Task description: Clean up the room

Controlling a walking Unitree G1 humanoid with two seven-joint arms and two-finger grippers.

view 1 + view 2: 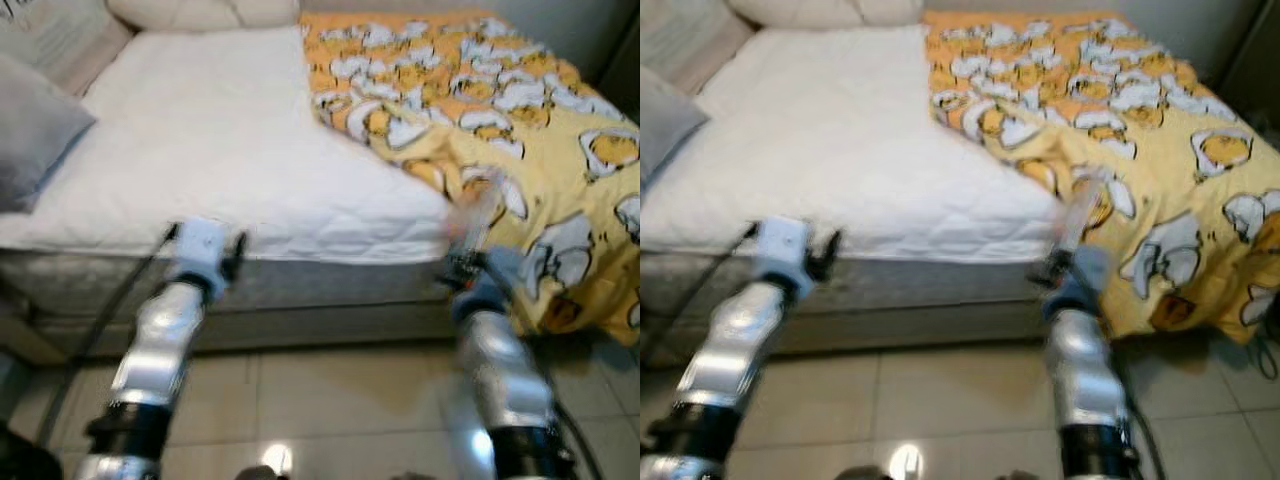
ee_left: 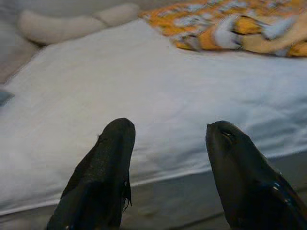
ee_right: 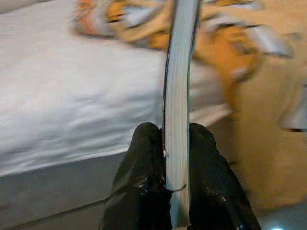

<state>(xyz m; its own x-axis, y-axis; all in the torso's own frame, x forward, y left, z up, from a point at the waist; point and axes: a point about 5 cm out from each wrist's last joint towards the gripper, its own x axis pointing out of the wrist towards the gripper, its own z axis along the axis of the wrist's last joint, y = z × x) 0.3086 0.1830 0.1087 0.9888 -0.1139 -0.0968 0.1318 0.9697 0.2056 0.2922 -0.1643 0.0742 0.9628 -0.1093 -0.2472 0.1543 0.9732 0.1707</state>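
Right wrist view: thin flat object, apparently a book (image 3: pixel 178 96), seen edge-on with pale page block and dark cover lines, pinched between the two black fingers (image 3: pixel 139 187) of the right end effector (image 3: pixel 176 143). Long axis runs straight out from the fingertips, far end pointing toward the bed's near edge where white sheet meets patterned cover. The fingers close on its lower portion; the rest stands free above them.

Head views: the same item shows as a blurred pale strip rising from the right end effector (image 1: pixel 1072 262), roughly upright with a slight lean, held in front of the bed's side and just before the hanging edge of the duvet (image 1: pixel 520 130). Title and cover detail cannot be read.

Left end effector (image 2: pixel 168 132): fingers spread apart, nothing between them, pointed at the mattress (image 1: pixel 220 150) from just off its near side; in the head views it sits at the bed's edge (image 1: pixel 205 250).

Surroundings:
- White quilted mattress, bare across the robot's left portion.
- Yellow-orange duvet with white cartoon print, bunched over the right portion and draping down the side toward the floor.
- Grey pillow (image 1: pixel 35 130) at far left; cream pillows (image 1: pixel 200 12) at the head.
- Pale tiled floor (image 1: pixel 330 420) below, with a bright glare spot.
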